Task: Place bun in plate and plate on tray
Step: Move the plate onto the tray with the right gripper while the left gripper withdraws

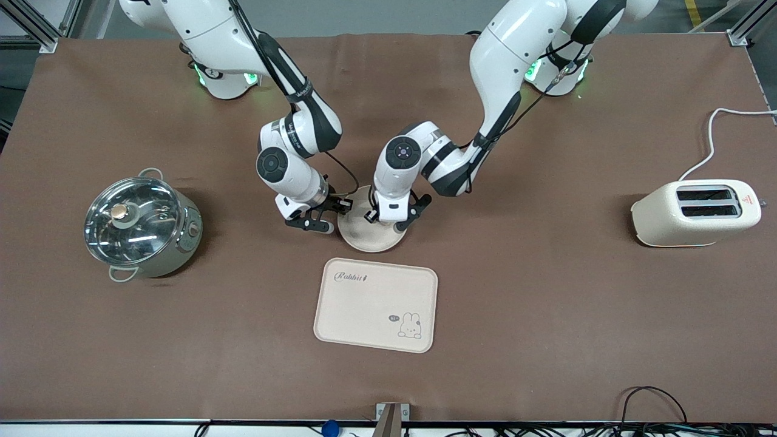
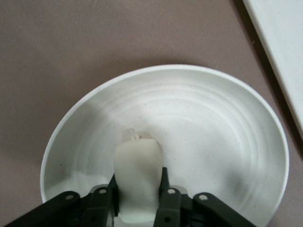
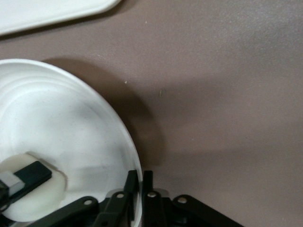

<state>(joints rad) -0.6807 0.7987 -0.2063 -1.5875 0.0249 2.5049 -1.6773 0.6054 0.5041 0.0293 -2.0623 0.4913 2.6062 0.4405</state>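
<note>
The bun [image 2: 137, 177], a small pale cream chunk, sits inside the plate [image 1: 370, 240] between the opening fingers of the left gripper [image 2: 138, 201]. The plate, a round shallow cream-white dish with faint rings, lies flat on the table under that gripper, its rim pinched between the fingers of the right gripper [image 3: 138, 189]. The tray [image 1: 376, 314], cream and rectangular with "Rabbit" script and a rabbit drawing, lies flat just beside the plate, nearer the camera than both grippers.
</note>
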